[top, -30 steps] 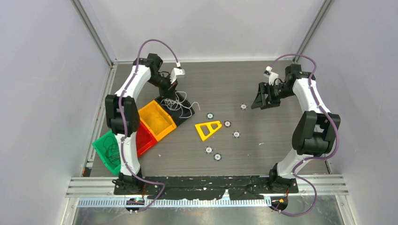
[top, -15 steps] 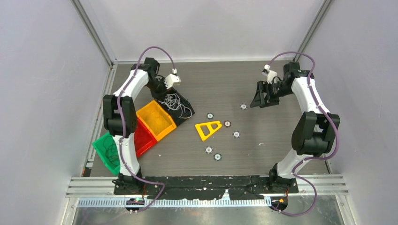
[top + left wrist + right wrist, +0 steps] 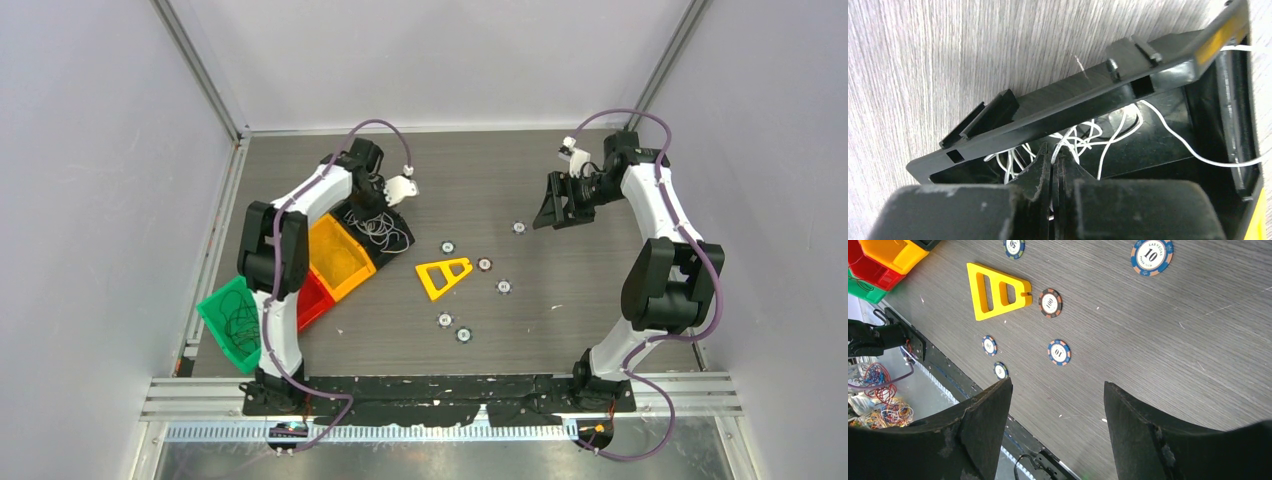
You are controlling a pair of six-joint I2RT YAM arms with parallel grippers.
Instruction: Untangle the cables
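The white cables [image 3: 377, 226] lay in a loose curly heap inside the black bin [image 3: 402, 236], which stood on the counter [image 3: 500, 170] at the far end of a row with a yellow bin [image 3: 335, 258], a red bin [image 3: 314, 296] and a green bin [image 3: 216, 312]. Thin dark wires [image 3: 238, 318] rested in the green one. The left arm [image 3: 318, 190] reached over the black bin, and its wrist view showed its jaws pressed fully together, their tips down among the white cables [image 3: 1083, 140] just inside the bin's wall [image 3: 1068, 107]; whether a strand was pinched between them could not be told. One long white strand ran across the bin's floor and over its side wall. The right arm [image 3: 650, 200] hung above bare counter at the far right, well apart from the bins, its jaws spread wide with nothing between them. Below it lay several poker chips [image 3: 1152, 256] and a yellow triangular frame [image 3: 994, 291], the frame [image 3: 443, 275] sitting near the middle of the counter with chips scattered around it.
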